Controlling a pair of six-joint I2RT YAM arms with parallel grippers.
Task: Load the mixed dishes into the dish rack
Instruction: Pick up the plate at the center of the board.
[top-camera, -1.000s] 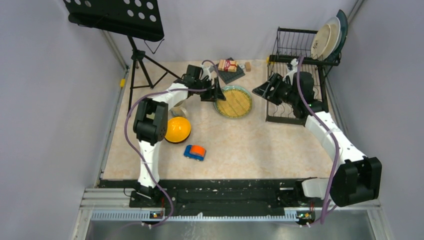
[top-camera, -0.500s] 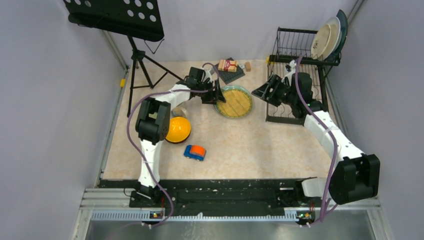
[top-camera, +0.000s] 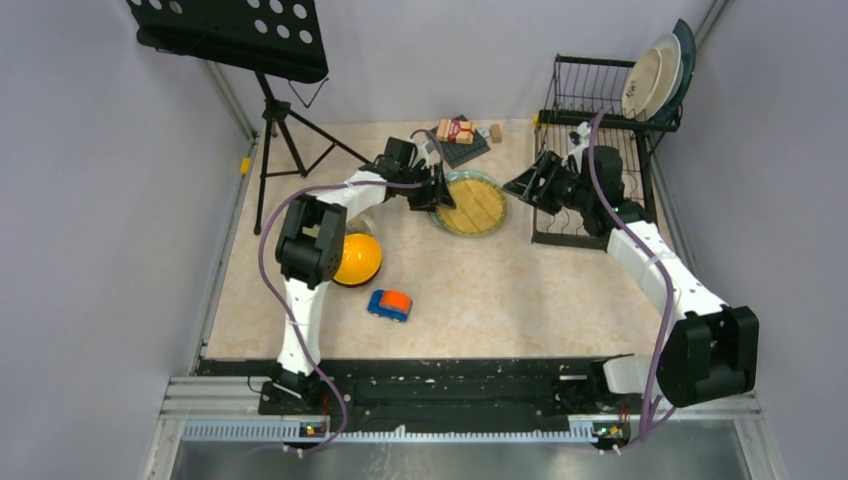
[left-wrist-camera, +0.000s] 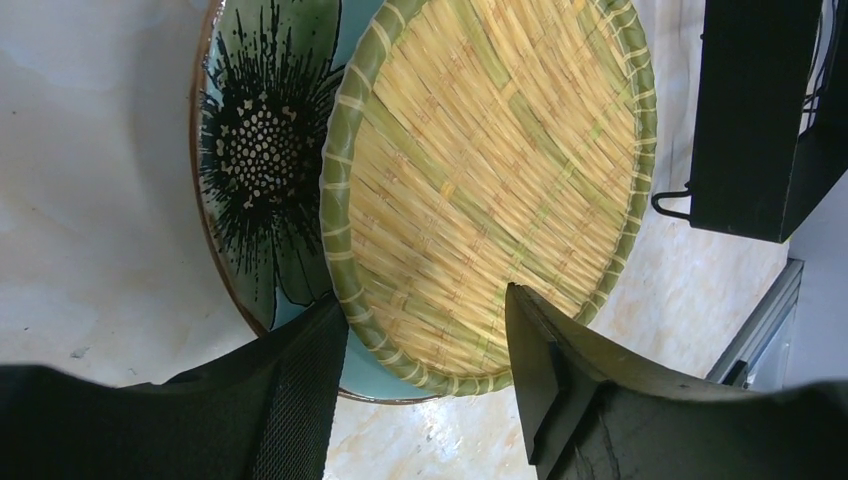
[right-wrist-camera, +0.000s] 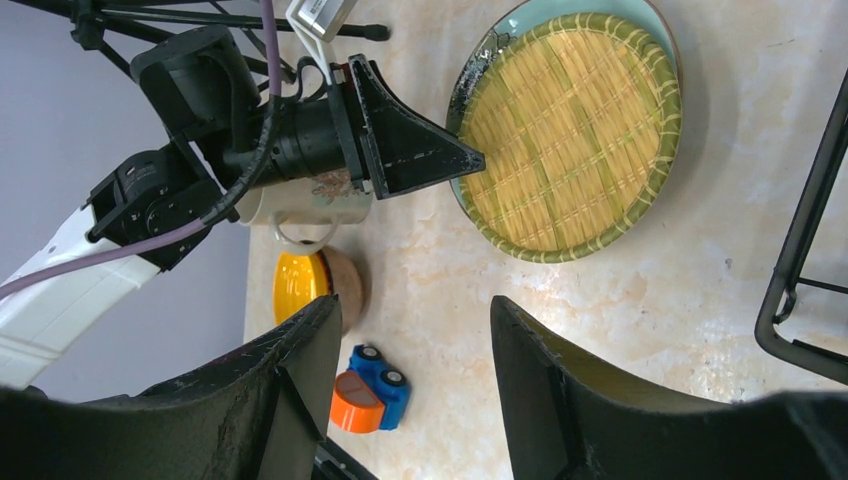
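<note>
A yellowish woven round plate (top-camera: 472, 206) lies on a mint-green flowered plate (left-wrist-camera: 262, 150) at the table's middle. My left gripper (top-camera: 438, 192) is open at their left rim. In the left wrist view its jaws stand either side of the woven plate's (left-wrist-camera: 490, 180) near rim, not clamped. My right gripper (top-camera: 523, 184) hovers open and empty between the plates and the dish rack (top-camera: 600, 110). Three plates (top-camera: 655, 75) stand in the rack's upper tier. An orange-yellow bowl (top-camera: 356, 258) and a pale mug (right-wrist-camera: 300, 205) sit by the left arm.
A blue-and-orange toy car (top-camera: 390, 304) lies in front of the bowl. A small packet on a dark mat (top-camera: 458, 134) sits at the back. A black music stand (top-camera: 235, 35) on a tripod occupies the back left corner.
My left gripper has lowered slightly at the plates' rim and its jaws have narrowed a little. My right gripper has shifted only slightly.
</note>
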